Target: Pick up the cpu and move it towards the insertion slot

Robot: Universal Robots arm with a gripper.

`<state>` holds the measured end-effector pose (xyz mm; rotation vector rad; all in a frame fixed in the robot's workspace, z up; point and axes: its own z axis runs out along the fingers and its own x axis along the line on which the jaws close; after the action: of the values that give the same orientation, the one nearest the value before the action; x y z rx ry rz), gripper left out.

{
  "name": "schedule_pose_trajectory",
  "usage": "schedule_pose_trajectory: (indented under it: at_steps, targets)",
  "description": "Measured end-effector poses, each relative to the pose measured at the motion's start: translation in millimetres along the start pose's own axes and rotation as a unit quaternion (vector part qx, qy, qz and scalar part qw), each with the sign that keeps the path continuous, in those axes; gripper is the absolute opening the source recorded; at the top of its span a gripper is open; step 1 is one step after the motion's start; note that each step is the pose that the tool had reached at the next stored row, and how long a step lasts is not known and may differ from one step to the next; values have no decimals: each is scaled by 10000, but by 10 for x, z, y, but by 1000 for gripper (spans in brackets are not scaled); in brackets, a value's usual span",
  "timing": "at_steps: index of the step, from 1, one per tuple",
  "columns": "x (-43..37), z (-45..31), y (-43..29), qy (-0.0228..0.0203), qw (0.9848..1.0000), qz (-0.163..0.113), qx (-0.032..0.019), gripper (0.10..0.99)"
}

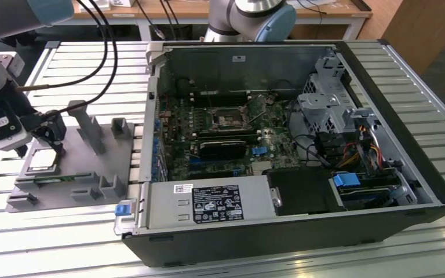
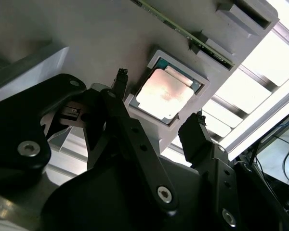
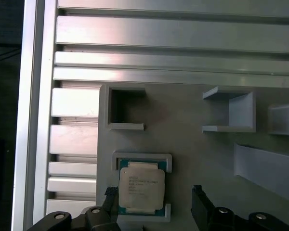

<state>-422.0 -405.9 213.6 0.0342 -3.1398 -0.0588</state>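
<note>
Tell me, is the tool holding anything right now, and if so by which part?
Nothing is held. The tool is open, poised over the cpu, which lies in the recess of the grey fixture.

Live now: the cpu [image 3: 141, 188] is being shown with a silvery-white top, tinged faintly pink in the second wrist view, and is being edged by a thin teal-green rim. The hand [image 2: 160, 94] is being seen in matte black. The holder [image 3: 183, 144] is being rendered plain pale grey. The tabletop [image 1: 53, 237] is being striped with silver slats and dark grooves. The insertion slot [image 1: 228, 117] is being seen black, silver-framed.
</note>
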Motion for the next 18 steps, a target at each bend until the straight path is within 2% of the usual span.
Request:
schedule_pose_trajectory:
  at_steps: [18]
  targets:
    - [0,52,-2,0,10000,0,0,706]
